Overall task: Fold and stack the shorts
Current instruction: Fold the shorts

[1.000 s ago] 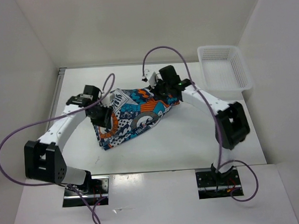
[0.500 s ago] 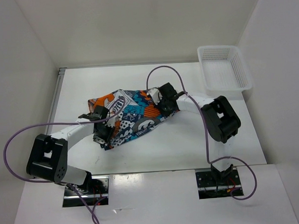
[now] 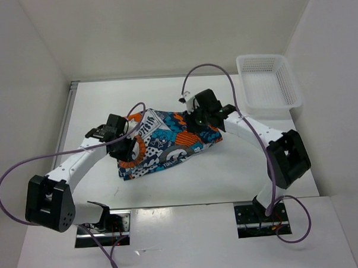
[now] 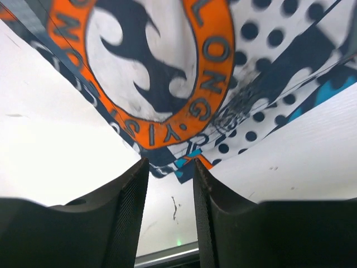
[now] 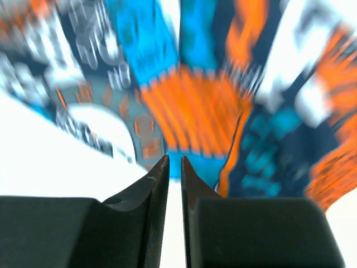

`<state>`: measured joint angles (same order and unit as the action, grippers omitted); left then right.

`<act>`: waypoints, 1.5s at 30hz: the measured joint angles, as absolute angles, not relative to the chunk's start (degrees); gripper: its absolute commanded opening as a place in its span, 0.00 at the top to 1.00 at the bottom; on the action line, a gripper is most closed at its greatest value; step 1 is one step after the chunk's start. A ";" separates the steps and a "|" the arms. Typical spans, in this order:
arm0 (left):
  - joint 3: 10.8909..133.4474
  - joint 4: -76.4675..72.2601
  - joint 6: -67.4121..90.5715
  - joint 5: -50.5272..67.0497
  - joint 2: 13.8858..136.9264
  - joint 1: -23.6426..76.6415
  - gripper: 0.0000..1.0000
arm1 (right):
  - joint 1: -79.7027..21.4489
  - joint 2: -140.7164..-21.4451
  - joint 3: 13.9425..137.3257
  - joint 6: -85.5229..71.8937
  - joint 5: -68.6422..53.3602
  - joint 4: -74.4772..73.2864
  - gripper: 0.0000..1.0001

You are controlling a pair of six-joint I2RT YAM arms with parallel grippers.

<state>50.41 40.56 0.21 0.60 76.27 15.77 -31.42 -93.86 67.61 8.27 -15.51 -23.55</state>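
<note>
At the far right corner of the counter a white lattice basket is set, and only its own mesh floor and walls are seen inside it. Well apart from it, about the middle of the counter, the shorts are found as a fairly flat, folded piece of teal, orange, navy and white print, spread between the two arms, with the near left corner lying on the white surface. Its left end is covered by the wrist of the left arm, and its far right end by the wrist of the right arm, so neither end is seen whole from above. In the left wrist view the left fingers are held narrowly apart, and a fold of the fabric beside a large orange ring print lies beyond their tips. In the right wrist view, which is much blurred, the right fingers are drawn almost together, with an orange and blue edge of the cloth beyond their tips. A purple cable from the left arm is looped over the far left part of the shorts, and a second purple cable is arched over the counter behind the right wrist
</note>
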 measured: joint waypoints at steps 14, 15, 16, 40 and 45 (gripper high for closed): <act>53.58 40.01 0.12 0.86 80.18 17.67 0.47 | -14.81 -110.61 85.76 -0.73 -13.69 -17.65 0.65; 54.68 39.31 0.16 1.41 81.30 17.69 0.47 | -15.14 -111.94 85.91 0.12 -13.34 -17.72 0.70; 55.37 38.02 0.21 1.58 82.30 17.69 0.47 | -15.79 -112.97 86.06 0.73 -12.64 -17.74 0.75; 43.70 29.65 0.21 0.49 84.51 17.72 0.46 | -25.08 -125.93 93.14 1.58 -11.46 -22.17 1.00; 43.66 29.69 0.32 0.01 84.49 17.78 0.47 | -25.21 -130.17 99.63 -1.54 -2.98 -20.64 1.00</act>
<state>43.66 29.69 0.32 0.01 84.49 17.78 -25.21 -130.17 99.63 -1.54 -2.98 -20.64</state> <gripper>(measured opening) 0.535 0.001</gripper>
